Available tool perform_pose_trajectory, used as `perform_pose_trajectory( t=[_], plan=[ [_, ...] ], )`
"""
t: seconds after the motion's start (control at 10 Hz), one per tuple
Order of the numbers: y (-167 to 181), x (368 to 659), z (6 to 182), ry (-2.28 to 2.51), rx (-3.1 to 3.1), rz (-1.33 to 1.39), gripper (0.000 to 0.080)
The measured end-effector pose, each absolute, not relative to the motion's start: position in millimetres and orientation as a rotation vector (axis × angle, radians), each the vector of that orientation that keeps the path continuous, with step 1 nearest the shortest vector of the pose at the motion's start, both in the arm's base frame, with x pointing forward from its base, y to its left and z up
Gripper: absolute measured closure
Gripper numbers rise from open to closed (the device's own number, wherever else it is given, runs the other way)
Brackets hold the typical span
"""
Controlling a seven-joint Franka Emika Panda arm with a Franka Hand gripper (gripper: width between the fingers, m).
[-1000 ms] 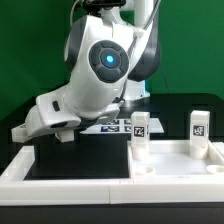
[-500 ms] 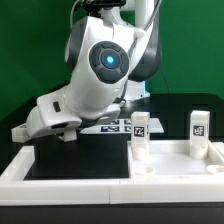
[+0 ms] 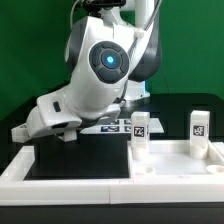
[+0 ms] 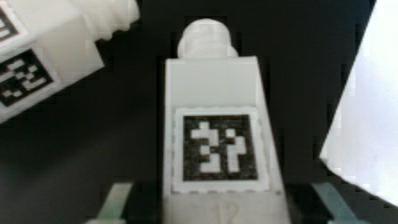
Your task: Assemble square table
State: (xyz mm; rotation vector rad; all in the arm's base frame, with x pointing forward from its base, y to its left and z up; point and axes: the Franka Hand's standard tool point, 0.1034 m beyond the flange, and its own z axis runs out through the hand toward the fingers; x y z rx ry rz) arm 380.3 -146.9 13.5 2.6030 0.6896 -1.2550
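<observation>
In the wrist view a white leg [image 4: 215,120] with a black-and-white tag lies lengthwise between my gripper's [image 4: 228,204] two fingers [image 4: 121,200]. A dark gap shows on each side of it, but the jaws are closed on it. A second tagged leg [image 4: 39,55] lies beside it. In the exterior view two more legs [image 3: 140,135] [image 3: 199,130] stand upright on the white tabletop [image 3: 180,162] at the exterior view's right. The hand [image 3: 48,115] is low over the black mat at the exterior view's left; its fingers are hidden there.
White border rails [image 3: 70,172] run along the front and the exterior view's left. The marker board [image 3: 108,127] lies behind the arm's body. A white edge [image 4: 365,110] shows close beside the leg in the wrist view.
</observation>
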Motion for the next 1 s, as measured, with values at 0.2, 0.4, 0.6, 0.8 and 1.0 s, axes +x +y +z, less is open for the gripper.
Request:
perform_pose_trajectory(
  t=[0.2, 0.4, 0.6, 0.8, 1.0],
  plan=[
    [-133, 408, 61.2, 0.645, 2.649, -1.272, 0.0509],
    [-125, 420, 95.7, 0.609, 2.700, -1.227, 0.0509],
    [-128, 426, 95.0, 0.619, 2.726, -1.158, 0.0509],
    [-128, 432, 94.9, 0.657, 2.841, -0.920, 0.0509],
    [-110, 447, 107.5, 0.594, 2.924, -0.799, 0.0509]
  ],
)
